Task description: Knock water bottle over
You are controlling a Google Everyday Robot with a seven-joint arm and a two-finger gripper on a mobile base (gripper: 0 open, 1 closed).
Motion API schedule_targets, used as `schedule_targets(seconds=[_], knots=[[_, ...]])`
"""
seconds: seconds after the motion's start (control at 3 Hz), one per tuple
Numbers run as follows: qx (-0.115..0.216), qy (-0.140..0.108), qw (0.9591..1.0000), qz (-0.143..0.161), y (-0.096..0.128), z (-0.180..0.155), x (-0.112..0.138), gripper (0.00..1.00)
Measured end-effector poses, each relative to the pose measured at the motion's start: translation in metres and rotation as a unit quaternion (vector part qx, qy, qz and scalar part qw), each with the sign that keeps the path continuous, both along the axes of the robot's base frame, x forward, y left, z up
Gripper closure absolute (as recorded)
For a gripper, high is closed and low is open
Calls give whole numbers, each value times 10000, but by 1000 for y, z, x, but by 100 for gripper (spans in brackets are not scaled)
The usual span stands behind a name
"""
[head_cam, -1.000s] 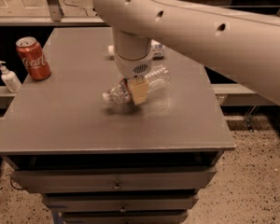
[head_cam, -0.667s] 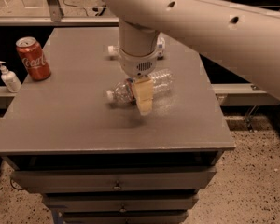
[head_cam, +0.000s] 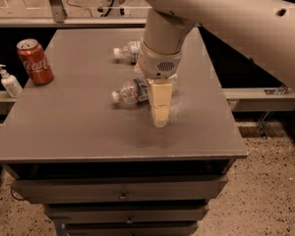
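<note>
The water bottle (head_cam: pixel 132 91) is clear ribbed plastic with a white cap and a narrow blue-white-red band. It lies on its side on the grey table (head_cam: pixel 78 122), cap pointing left. My gripper (head_cam: pixel 160 116) hangs from the big white arm just in front of the bottle's right half, its cream fingers pointing down toward the table top. The gripper hides part of the bottle's right half.
A second bottle (head_cam: pixel 127 51) lies on its side behind the arm, partly hidden. A red Coca-Cola can (head_cam: pixel 35 62) stands at the table's left edge. A white pump dispenser (head_cam: pixel 9 81) stands on a ledge beyond that edge. Drawers run below the table front.
My gripper has moved right and slightly up, away from the bottle. The bottle lies on its side in all frames and has barely moved.
</note>
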State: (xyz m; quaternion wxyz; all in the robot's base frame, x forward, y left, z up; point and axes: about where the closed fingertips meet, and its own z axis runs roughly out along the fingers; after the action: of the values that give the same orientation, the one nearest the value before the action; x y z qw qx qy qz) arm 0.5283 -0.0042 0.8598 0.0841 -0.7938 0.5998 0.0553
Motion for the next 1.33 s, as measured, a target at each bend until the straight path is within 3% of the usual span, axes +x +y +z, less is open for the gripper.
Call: schedule_targets(seconds=[0.33, 0.67, 1.0, 1.33], knots=[[467, 306, 9978, -350, -19, 7, -5, 0], [1080, 495, 9903, -723, -44, 21, -8, 0], [2004, 403, 9734, -1030, -77, 45, -8, 0], [3002, 11, 9458, -1242, -120, 84, -12, 0]])
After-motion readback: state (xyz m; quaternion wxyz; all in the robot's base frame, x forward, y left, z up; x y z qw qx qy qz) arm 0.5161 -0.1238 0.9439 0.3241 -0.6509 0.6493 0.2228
